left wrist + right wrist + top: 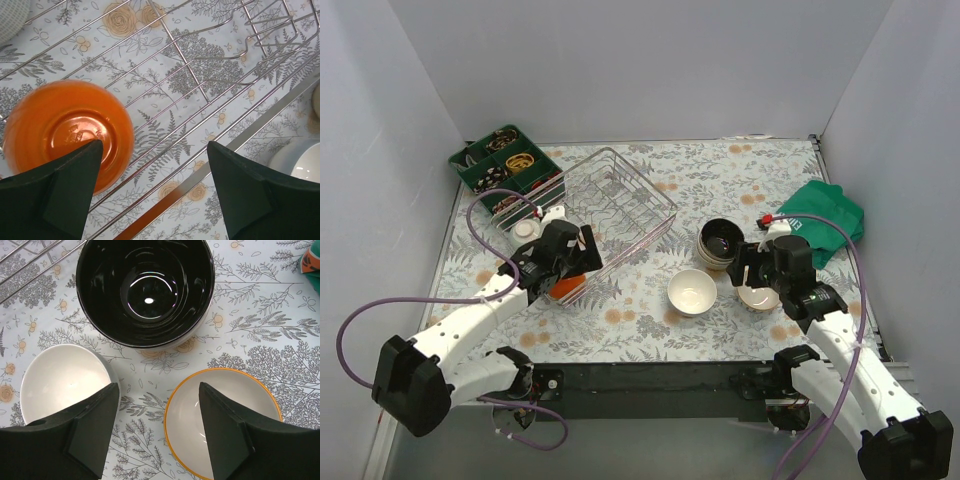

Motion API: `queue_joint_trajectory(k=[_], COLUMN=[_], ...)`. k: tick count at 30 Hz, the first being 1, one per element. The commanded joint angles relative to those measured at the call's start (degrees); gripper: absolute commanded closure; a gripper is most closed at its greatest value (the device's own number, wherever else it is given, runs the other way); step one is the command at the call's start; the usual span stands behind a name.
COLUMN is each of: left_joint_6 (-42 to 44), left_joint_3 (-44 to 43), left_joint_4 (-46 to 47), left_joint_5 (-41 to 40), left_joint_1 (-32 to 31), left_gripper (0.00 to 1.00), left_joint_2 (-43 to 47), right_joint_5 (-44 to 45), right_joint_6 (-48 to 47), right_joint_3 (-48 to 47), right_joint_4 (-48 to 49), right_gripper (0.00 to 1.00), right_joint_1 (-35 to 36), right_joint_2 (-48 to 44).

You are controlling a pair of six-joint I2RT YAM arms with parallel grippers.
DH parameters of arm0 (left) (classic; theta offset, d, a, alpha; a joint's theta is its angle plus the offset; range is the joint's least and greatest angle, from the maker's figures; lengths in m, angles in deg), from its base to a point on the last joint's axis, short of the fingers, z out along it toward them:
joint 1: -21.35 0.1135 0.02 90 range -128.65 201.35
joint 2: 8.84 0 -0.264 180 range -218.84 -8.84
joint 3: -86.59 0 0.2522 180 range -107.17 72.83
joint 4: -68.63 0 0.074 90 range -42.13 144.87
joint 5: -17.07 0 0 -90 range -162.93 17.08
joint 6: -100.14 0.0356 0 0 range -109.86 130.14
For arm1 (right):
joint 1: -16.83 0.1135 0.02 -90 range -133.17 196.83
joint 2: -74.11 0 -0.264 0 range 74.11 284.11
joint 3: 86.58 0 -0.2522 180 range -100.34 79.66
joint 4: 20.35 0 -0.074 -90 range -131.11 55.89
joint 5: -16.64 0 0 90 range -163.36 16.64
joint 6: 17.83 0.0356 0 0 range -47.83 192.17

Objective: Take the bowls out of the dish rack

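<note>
Now: left arm (470, 320) stretched over the dish rack (638, 190), near corner; left end effector (154, 145) open, pointing down at orange bowl (60, 130) in the rack. Right arm (850, 350) bent; right end effector (159, 385) open above orange-rimmed bowl (187, 420) on tabletop (720, 170), near white bowl (60, 375) and black bowl (147, 290).

top: overhead, whole table (720, 170) | wrists: close, downward | shared: white bowl (692, 292)
</note>
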Motion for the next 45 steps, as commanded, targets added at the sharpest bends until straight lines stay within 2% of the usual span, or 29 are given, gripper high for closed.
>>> queue_joint_trajectory(k=[1, 11, 18, 24, 33, 38, 45], left_joint_6=[-2.41, -4.87, 0.39, 3.56, 14.28, 19.64, 27.46], left_joint_3=[1.27, 3.39, -0.21, -4.43, -10.76, -14.36, -19.55], left_joint_4=[5.33, 15.10, 15.72, 11.86, 4.65, 4.47, 5.95], left_joint_5=[1.12, 6.65, 2.27, -1.16, -18.29, -26.38, -33.68], left_joint_1=[0.21, 0.21, 0.21, 1.53, 4.95, 5.66, 6.62], left_gripper=[0.15, 0.14, 0.12, 0.10, 0.10, 0.09, 0.07], left_joint_2=[-2.42, -5.41, -5.67, -7.43, -9.27, -14.98, -25.88], right_joint_5=[-1.92, -3.59, -4.73, -5.52, -7.46, -8.51, -9.48], right_joint_6=[-1.11, -1.19, -1.19, -1.28, -1.46, -1.63, -1.63], right_joint_3=[0.71, 1.50, 1.58, 1.67, 1.85, 1.94, 2.11], right_joint_4=[3.82, 4.79, 4.79, 4.88, 5.40, 5.67, 6.02], right_gripper=[0.27, 0.27, 0.27, 0.27, 0.27, 0.27, 0.27], right_joint_1=[-0.24, -0.24, -0.33, -0.24, -0.24, -0.24, -0.24], right_joint_2=[-0.91, -1.87, -1.96, -2.22, -2.75, -2.84, -3.02])
